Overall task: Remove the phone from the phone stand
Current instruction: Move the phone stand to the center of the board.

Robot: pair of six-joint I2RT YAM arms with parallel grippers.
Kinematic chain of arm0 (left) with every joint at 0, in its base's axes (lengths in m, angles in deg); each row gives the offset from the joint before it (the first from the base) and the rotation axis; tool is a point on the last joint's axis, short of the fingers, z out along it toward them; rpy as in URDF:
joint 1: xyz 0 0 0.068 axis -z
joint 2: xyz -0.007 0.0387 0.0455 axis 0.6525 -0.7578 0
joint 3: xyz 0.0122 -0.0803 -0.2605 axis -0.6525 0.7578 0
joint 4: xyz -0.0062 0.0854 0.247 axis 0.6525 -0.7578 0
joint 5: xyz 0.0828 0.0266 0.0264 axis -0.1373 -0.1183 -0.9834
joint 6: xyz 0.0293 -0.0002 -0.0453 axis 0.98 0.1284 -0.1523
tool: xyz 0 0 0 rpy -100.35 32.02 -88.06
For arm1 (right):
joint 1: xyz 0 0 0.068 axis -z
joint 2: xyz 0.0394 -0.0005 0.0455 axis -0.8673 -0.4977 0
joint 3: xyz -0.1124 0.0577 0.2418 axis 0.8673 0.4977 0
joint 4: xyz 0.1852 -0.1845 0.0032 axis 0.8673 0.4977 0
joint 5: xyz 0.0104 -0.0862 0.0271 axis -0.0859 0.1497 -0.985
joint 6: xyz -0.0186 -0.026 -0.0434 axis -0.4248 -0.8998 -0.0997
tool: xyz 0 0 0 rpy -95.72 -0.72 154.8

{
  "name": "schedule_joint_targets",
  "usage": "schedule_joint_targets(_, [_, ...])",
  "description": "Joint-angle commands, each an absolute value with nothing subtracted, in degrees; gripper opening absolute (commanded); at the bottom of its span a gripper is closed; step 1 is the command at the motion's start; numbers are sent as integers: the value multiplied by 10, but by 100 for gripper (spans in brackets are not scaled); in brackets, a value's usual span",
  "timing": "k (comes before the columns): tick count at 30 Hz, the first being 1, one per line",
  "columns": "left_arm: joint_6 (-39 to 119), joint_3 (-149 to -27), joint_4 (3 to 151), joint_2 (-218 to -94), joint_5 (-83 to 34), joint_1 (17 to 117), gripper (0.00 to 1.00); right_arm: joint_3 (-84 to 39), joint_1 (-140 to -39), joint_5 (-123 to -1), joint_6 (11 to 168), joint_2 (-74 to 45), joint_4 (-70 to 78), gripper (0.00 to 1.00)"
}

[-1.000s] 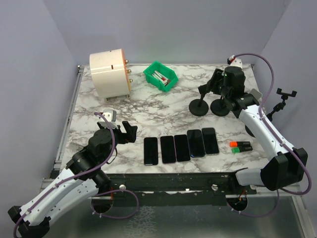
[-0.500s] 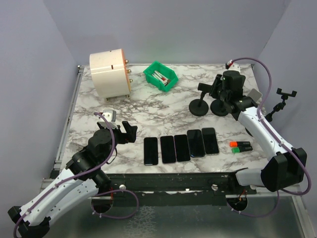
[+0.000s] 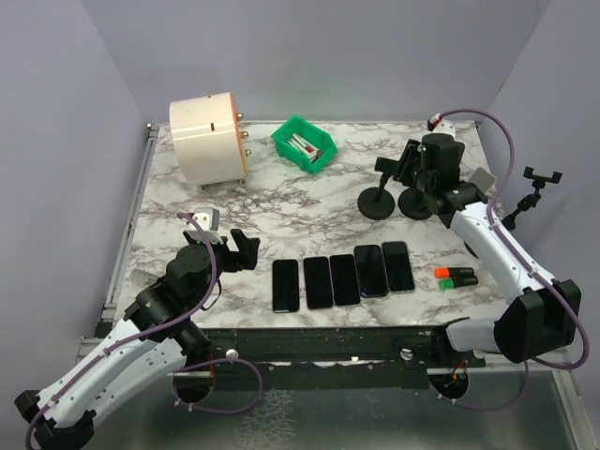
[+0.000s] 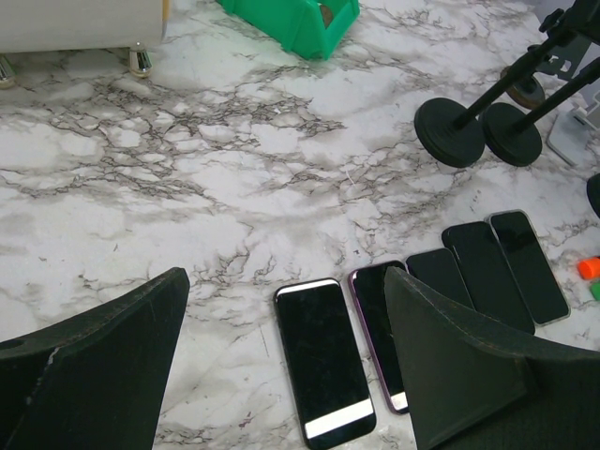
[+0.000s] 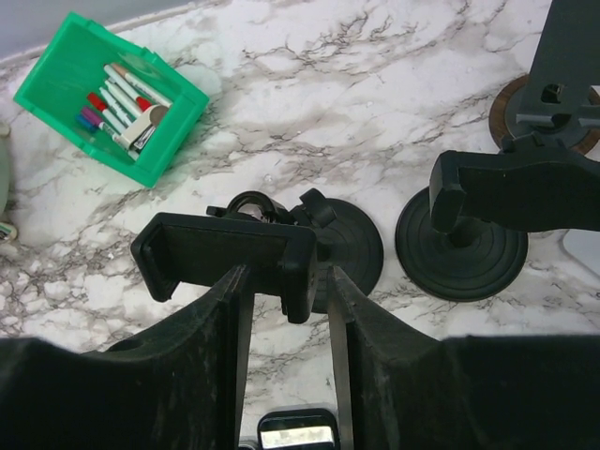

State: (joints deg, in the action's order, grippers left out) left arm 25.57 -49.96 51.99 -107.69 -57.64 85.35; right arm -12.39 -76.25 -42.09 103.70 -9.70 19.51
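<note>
Right pincer (image 5: pixel 286 274) narrow around phone stand clamp (image 5: pixel 220 251), grip unclear, second stand (image 5: pixel 459 246) beside; left pincer (image 4: pixel 284 278) wide.

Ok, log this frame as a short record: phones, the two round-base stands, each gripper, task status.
phones: five, flat in a row on the table
left stand: holder empty
right stand: holder empty
left gripper: open, holding nothing, above the table by the leftmost phone
right gripper: fingers apart at the right end of the left stand's holder; contact unclear
task status: no phone on either stand
</note>
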Motion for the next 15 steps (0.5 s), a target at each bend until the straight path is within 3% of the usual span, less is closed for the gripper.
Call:
schedule_joint_targets(1, [260,-494,512,-1072,-566,850,86,-133,-760,-409,1034,-79,203,46])
schedule_joint_targets(6, [260,-493,512,-1072,-568,850,86,-137,-760,-401,1029,-70,206,55])
schedule_joint_targets(15, [258,-493,511,-1074,-568,850,86,-121,-761,-403,1005,-9,182,56])
